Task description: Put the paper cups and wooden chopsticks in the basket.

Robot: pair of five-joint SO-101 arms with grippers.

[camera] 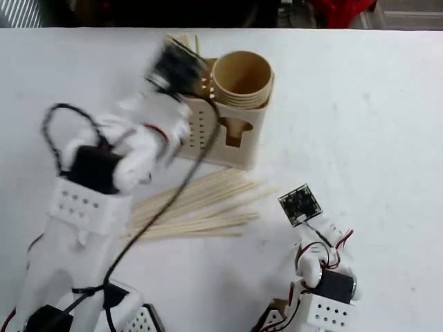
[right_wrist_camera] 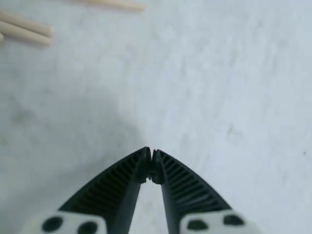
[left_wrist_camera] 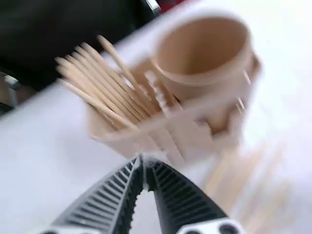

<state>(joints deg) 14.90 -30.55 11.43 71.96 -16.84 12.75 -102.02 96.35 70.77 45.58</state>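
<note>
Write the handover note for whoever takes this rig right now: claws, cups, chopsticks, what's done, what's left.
Left claw: shut, empty, close by the basket.
Right claw: shut, empty, over the table near the loose chopsticks.
Done: paper cups are stacked in one basket compartment, with standing chopsticks in the other.
Left: the loose chopsticks lying on the table in front of the basket need to go in.

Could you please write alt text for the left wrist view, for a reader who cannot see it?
A shut gripper hangs in front of a basket holding chopsticks in one compartment and paper cups in the other. Loose chopsticks lie on the white table.
</note>
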